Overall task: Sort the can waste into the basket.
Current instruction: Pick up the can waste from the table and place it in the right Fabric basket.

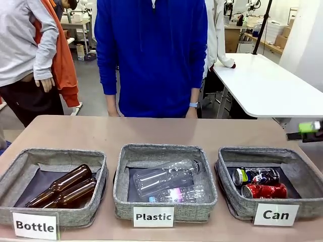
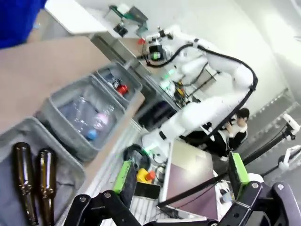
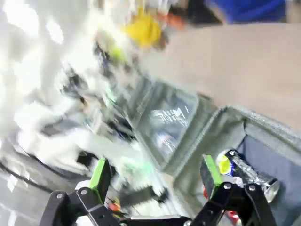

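Both cans lie on their sides in the grey basket [image 1: 229, 194] labelled "Can" at the front right. The dark blue and silver can [image 1: 256, 176] with a green end is behind the red can [image 1: 265, 191]. A green-padded fingertip [image 1: 309, 127] of my right gripper pokes in at the picture's right edge, above and behind the basket. In the blurred right wrist view, my right gripper [image 3: 155, 173] is open and holds nothing. The blue and silver can [image 3: 247, 170] and the basket wall [image 3: 214, 134] lie just beyond it. My left gripper [image 2: 181, 172] is open and holds nothing, off the table's left side.
The "Plastic" basket [image 1: 123, 176] in the middle holds clear bottles, and the "Bottle" basket [image 1: 98, 169] at left holds brown glass bottles [image 1: 63, 185]. A person in a blue top [image 1: 151, 55] stands at the far edge. Bare tabletop [image 1: 151, 131] lies behind the baskets.
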